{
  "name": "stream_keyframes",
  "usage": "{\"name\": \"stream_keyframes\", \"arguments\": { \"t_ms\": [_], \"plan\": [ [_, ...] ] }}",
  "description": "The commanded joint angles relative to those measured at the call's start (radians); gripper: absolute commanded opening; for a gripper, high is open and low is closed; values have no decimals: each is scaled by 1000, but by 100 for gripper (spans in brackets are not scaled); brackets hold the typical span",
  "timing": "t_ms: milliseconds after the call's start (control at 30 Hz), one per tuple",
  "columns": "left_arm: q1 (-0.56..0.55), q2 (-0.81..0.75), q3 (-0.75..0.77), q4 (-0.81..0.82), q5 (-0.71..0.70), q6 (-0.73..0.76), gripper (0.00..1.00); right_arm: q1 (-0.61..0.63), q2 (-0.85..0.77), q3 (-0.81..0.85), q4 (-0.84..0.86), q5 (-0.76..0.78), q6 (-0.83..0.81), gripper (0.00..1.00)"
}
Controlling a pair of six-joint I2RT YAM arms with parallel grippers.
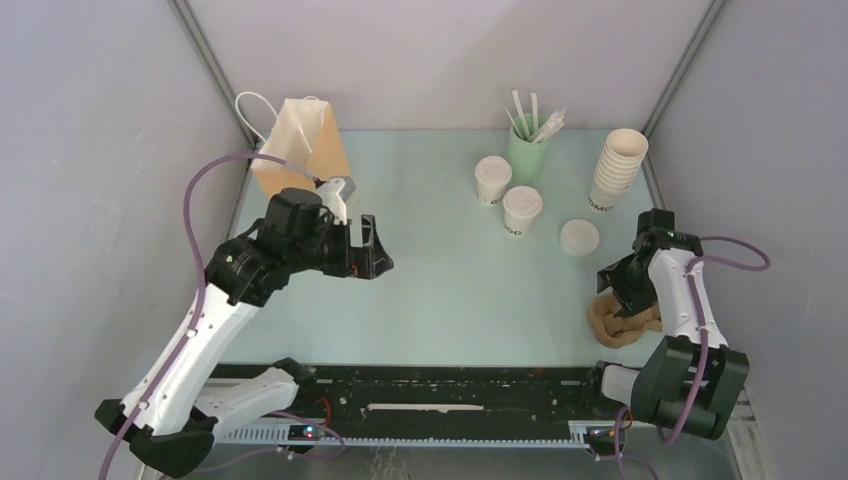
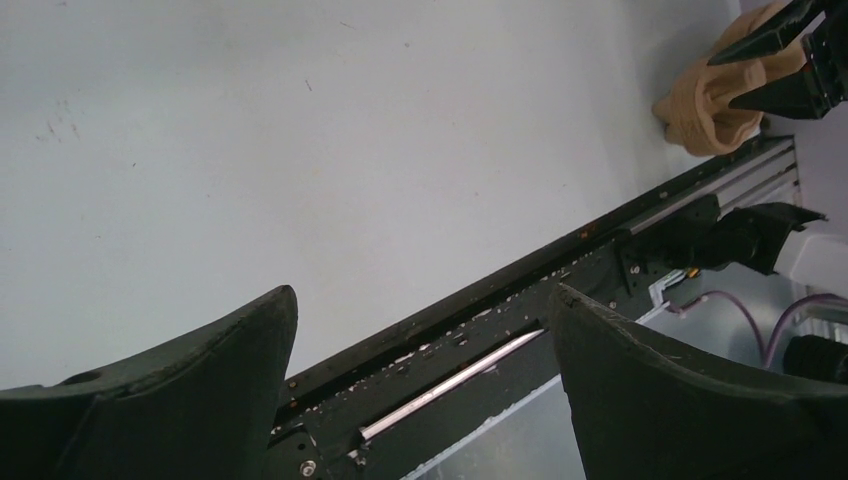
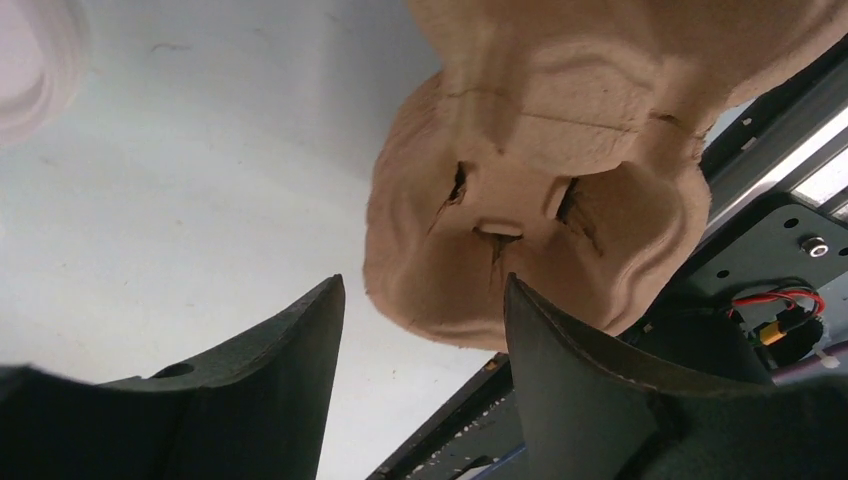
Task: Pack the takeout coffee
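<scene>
Right claw [image 3: 420,285] first, down at the near right edge of the table [image 1: 450,300]: jaws apart at a middling width, tips poised at the rim of the pulp cup carrier [image 3: 540,200], one tip overlapping a lobe of it, and nothing pinched between them that I can see. The carrier lies flat, just short of the rail at the table's front. Over on the other side, the left claw [image 1: 365,245] hangs above bare table with its jaws spread wide, holding nothing. Now the relation that matters: the takeout coffee sits beyond the right claw and off to its left. The nearer lidded cup [image 1: 521,210] and the farther lidded cup [image 1: 492,180] stand just beside one another, both upright, long axis vertical, lids on. The right arm looks the closer of the two, so I'd judge the reach is its to make. In the way is a loose lid [image 1: 579,237], flat on the table between claw and cups. Behind them the green cup [image 1: 527,150] of white sticks crowds close, with the stack of lidless cups [image 1: 618,168] leaning at far right. The brown paper bag [image 1: 300,145] waits upright in the far left corner, well apart from the cups.
</scene>
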Motion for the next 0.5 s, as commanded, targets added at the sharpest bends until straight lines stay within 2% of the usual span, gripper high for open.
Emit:
{"name": "stream_keyframes", "arguments": {
  "t_ms": [0,233,467],
  "plan": [
    [-51,-5,-8,-21,-50,72,100,-27,11,-29,75,56,41,68],
    [-84,5,10,-40,-83,100,100,-54,3,-53,126,63,20,68],
    [-85,5,16,-45,-88,101,100,-75,-5,-79,158,30,37,51]
  ]
}}
